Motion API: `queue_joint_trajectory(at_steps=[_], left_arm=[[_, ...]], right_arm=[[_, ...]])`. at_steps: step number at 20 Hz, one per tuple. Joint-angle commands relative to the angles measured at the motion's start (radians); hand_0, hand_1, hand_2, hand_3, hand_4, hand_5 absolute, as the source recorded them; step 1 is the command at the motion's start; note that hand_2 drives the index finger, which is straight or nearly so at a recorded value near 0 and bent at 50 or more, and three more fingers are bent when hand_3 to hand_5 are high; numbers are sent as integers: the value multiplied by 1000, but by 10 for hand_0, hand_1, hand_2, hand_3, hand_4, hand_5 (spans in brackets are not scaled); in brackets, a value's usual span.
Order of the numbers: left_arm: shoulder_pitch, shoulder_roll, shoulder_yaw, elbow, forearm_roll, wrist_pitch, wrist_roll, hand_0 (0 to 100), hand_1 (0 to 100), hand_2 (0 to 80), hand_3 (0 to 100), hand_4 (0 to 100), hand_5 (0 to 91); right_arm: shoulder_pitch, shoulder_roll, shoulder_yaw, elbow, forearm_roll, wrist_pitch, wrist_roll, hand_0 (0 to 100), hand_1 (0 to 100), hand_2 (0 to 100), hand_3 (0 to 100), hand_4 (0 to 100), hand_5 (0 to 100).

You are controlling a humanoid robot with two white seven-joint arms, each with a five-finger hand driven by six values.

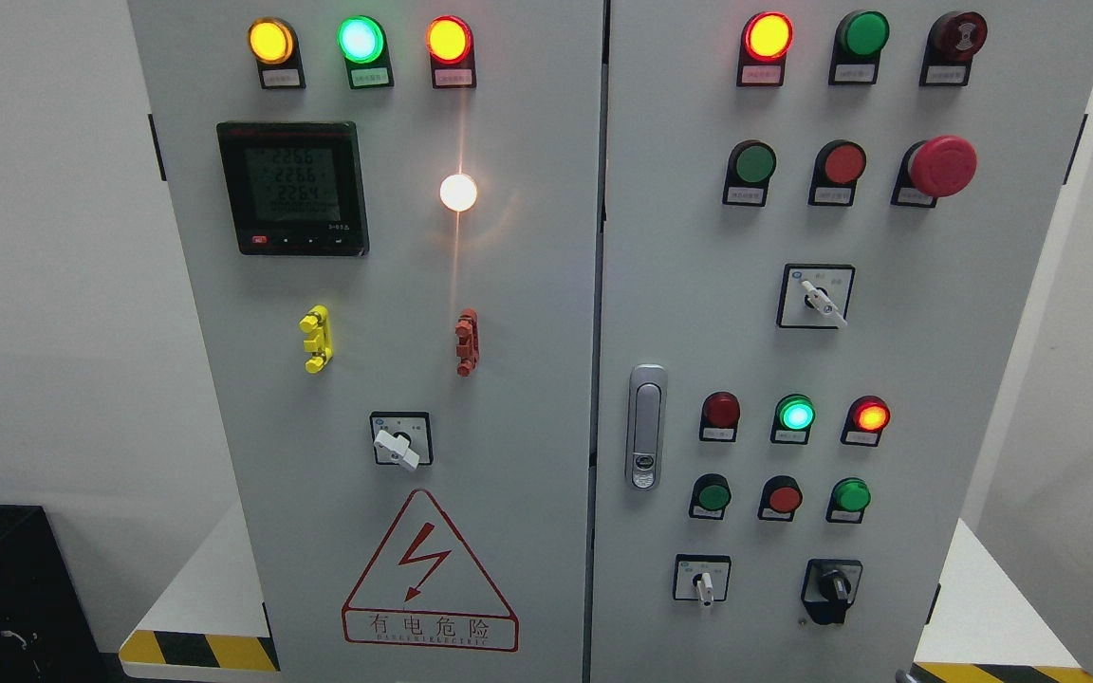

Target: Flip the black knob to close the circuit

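The black knob sits low on the right door of a grey electrical cabinet, its handle pointing roughly straight down. To its left is a white-handled rotary switch. Neither of my hands shows in the head view, and nothing touches the knob.
Above the knob are green and red push buttons and lit indicator lamps. A silver door latch stands left of them, and a red emergency stop button protrudes higher up. The left door carries a digital meter and another white switch. A black box sits at lower left.
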Motion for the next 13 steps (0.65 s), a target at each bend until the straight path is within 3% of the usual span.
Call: queue_joint_trajectory(at_steps=[1, 5, 13], left_arm=[[23, 0, 0, -29, 0, 0, -1, 120, 556, 0, 0, 0, 0], [21, 0, 0, -29, 0, 0, -1, 120, 556, 0, 0, 0, 0], [23, 0, 0, -29, 0, 0, -1, 120, 556, 0, 0, 0, 0]], right_arm=[[24, 0, 14, 3, -107, -30, 61, 0, 0, 4, 116, 74, 0], [33, -2, 12, 2, -109, -33, 93, 0, 0, 0, 62, 4, 0], [35, 0, 11, -1, -135, -35, 127, 0, 0, 0, 27, 0, 0]])
